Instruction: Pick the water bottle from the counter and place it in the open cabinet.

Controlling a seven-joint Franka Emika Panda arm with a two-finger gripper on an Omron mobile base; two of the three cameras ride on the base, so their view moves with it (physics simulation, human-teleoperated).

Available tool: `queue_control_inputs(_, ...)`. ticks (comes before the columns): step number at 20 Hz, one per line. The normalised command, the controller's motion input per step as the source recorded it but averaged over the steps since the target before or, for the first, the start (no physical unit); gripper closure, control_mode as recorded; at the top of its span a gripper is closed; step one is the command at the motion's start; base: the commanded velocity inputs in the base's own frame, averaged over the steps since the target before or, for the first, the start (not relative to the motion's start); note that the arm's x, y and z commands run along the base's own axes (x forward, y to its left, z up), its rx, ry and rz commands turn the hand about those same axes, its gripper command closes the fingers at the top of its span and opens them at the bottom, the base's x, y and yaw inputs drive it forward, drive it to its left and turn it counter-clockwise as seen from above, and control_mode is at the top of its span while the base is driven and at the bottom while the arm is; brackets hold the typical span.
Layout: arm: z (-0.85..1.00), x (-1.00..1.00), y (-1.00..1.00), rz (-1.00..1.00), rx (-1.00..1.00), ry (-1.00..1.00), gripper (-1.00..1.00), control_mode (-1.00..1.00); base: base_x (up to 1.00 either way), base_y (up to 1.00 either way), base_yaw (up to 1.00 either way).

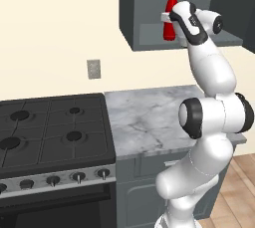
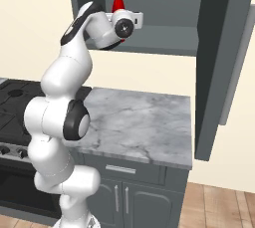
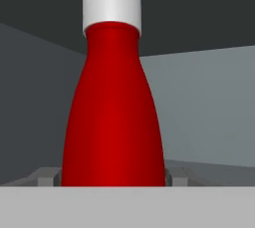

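Inside the open cabinet (image 1: 149, 35), the water bottle (image 1: 171, 15) stands upright, cap up, fingers clamped on it.

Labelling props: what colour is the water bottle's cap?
White cap, on the red water bottle; hand view.

The water bottle (image 1: 171, 15) stands upright in the open cabinet (image 1: 149, 35), above the counter (image 1: 149, 117).

The white jointed arm (image 1: 211, 122) rises from its base, bends at a dark elbow joint, and reaches up and forward. Its wrist is level, and the two-finger gripper (image 1: 167, 19) is clamped around a slim glossy red bottle (image 3: 113, 112), held upright.
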Motion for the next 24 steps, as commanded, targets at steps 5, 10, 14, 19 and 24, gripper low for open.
queue_control_inputs(5, -0.15, 0.01, -0.04, 0.01, 0.0, -0.01, 1.0, -1.0, 0.0, 0.0, 0.0)
queue_control_inputs(10, -0.14, 0.0, -0.01, 0.0, 0.0, 0.0, 1.0, -1.0, 0.0, 0.0, 0.0)
queue_control_inputs(14, -0.11, 0.0, 0.0, 0.0, 0.0, 0.0, 1.0, -1.0, 0.0, 0.0, 0.0)
queue_control_inputs(19, -0.07, 0.0, 0.0, 0.0, 0.0, 0.0, -1.0, -1.0, 0.0, 0.0, 0.0)
queue_control_inputs(24, -0.08, 0.0, 0.0, 0.0, 0.0, 0.0, -1.0, -1.0, 0.0, 0.0, 0.0)
